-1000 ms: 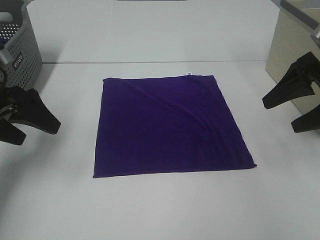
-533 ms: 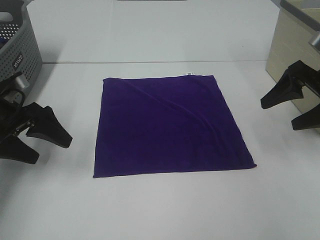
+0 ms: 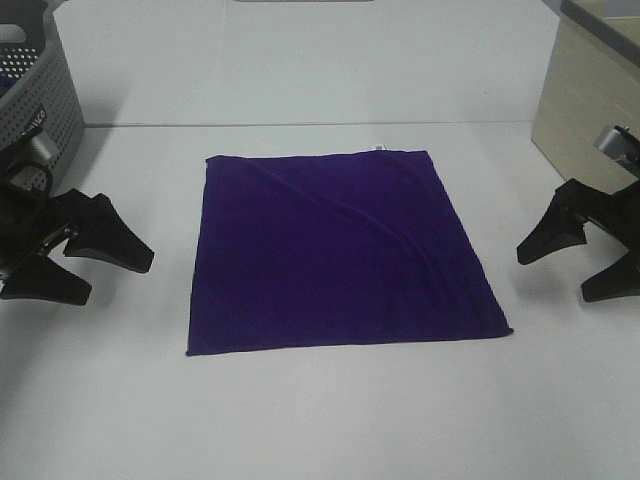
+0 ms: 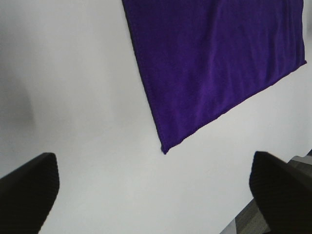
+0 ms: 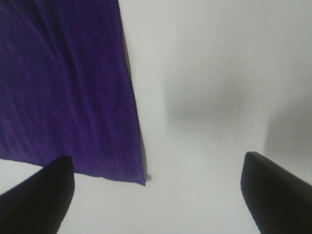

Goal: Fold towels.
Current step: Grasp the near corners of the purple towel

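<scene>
A deep purple towel lies spread flat and square in the middle of the white table, with a diagonal crease and a small white tag on its far edge. My left gripper is open and empty, left of the towel, apart from it. My right gripper is open and empty, right of the towel. The left wrist view shows the towel's near left corner beyond the open fingers. The right wrist view shows the towel's near right corner between the open fingers.
A grey perforated basket stands at the far left. A beige box stands at the far right, close behind my right arm. The table's back seam runs behind the towel.
Both grippers have come down and in toward the towel's sides. The left one moved right and forward; the right one lowered toward the table. The towel has not moved.
</scene>
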Available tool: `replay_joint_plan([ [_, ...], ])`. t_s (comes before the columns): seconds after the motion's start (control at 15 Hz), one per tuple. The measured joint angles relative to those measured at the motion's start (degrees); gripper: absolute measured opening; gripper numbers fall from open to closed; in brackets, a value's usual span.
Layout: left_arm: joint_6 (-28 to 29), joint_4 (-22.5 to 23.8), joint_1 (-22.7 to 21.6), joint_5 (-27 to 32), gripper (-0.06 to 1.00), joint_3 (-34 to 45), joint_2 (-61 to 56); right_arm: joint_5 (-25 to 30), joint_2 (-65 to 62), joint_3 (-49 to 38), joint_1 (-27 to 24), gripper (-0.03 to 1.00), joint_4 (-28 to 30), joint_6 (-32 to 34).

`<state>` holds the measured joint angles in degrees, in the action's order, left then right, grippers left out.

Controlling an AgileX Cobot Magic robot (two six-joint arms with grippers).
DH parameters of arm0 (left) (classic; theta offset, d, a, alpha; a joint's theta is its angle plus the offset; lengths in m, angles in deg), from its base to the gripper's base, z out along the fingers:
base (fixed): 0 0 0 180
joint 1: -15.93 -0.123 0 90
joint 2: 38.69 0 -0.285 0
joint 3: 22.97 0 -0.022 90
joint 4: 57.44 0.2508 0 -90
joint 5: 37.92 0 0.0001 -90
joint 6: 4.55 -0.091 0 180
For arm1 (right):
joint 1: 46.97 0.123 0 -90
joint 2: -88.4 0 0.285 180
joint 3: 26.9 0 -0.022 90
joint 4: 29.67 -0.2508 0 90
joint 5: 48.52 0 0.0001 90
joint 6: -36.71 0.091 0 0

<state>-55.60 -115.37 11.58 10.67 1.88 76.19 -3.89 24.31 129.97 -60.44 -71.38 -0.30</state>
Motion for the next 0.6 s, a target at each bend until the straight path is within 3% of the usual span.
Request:
replay_joint_plan([
  [0.13,0.1,-0.7,0.1,-0.5,0.99,0.0,0.0,-2.8,0.8,0.1,0.0,0.89,-0.4,-0.3],
  [0.4,0.2,-2.4,0.3,-1.4,0.98,-0.1,3.4,-5.4,1.8,0.1,0.6,0.88,-8.1,-8.2],
  [0.6,-0.3,-2.8,2.5,-1.1,0.98,-1.8,8.0,-7.3,3.2,0.2,2.5,0.88,-8.5,-9.7],
])
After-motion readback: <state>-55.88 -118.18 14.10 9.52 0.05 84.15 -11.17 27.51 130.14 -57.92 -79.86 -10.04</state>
